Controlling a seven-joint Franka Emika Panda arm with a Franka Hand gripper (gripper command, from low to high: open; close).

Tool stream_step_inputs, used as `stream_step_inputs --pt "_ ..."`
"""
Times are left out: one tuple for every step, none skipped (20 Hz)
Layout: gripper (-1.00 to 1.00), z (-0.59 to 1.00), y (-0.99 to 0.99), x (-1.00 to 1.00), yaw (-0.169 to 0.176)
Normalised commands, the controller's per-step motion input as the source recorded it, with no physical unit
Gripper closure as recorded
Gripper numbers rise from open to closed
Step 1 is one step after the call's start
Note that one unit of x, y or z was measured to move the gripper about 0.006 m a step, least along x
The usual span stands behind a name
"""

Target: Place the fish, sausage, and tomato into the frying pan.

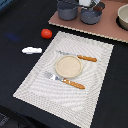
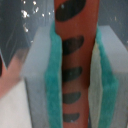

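In the wrist view my gripper (image 2: 75,75) is shut on the sausage (image 2: 75,30), an orange-red stick with dark stripes, squeezed between the teal pads (image 2: 52,80). In the exterior view the gripper (image 1: 94,5) hangs at the far edge, just over the blue-grey frying pan (image 1: 90,17). The pan's inside is mostly hidden. The red tomato (image 1: 46,33) lies on the dark table toward the exterior view's left. The white fish (image 1: 31,50) lies a little nearer than the tomato, off the placemat's left edge.
A taller grey pot (image 1: 66,9) stands beside the pan on a brown board (image 1: 107,27). A beige bowl (image 1: 123,17) sits at the board's right. A pale placemat (image 1: 35,80) holds a beige plate (image 1: 68,66), a knife (image 1: 80,57) and a fork (image 1: 67,80).
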Motion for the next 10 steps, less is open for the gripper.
stream_step_inputs --pt "-1.0 0.22 0.19 0.04 0.0" --pt "-1.0 0.36 0.13 0.0 0.0" --pt "-1.0 0.52 0.05 0.0 0.0" --pt "-1.0 0.63 0.09 -0.02 0.0" --pt "-1.0 0.77 0.13 -0.03 0.0" --pt "-1.0 0.96 0.11 -0.05 0.0" --pt "-1.0 1.0 0.07 -0.16 0.0" --pt "-1.0 1.0 0.0 -0.24 0.0" --pt "-1.0 1.0 -0.04 -0.31 0.0" --pt "-1.0 1.0 -0.11 -0.34 0.0"
